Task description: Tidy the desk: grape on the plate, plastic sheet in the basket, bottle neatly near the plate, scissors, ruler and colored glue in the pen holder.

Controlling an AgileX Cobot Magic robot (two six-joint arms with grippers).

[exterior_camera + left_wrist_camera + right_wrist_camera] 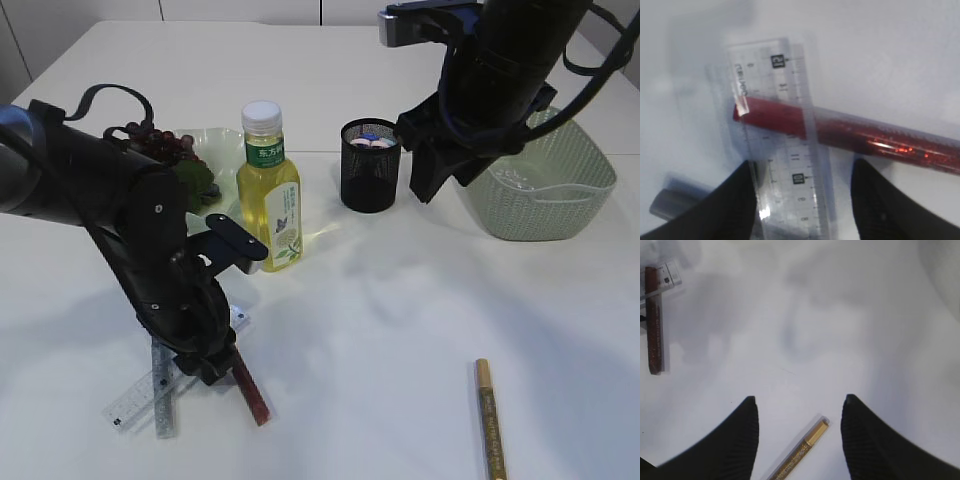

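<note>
Left claw (802, 200): low over the surface, fingers spread either side of the clear ruler (782, 150); nothing gripped. Whether the pads touch the ruler edges cannot be told, the view being blurred.
Ruler stack: the ruler crosses the red glitter glue pen (865, 137); a grey glue pen lies under or beside them.
Risk, left: closing here may pinch ruler and glue pen together, or skid the thin flat ruler along the surface instead of lifting it. Cause: overlapping items, flat profile.
Grapes (160, 140): appear already on the green plate (215, 140), partly hidden by the left arm.
Bottle (268, 190): upright beside the plate, close to the left arm. Risk: a lift or swing of that arm may tip it.
Pen holder (369, 165): upright, some items already inside. Risk: a long ruler dropped off-centre may topple it.
Right claw (799, 435): raised near the basket (545, 190), fingers wide, empty.
Gold glue pen (490, 420): lies alone on the surface, well apart from the holder; still to be collected. Risk: rolls when nudged.
</note>
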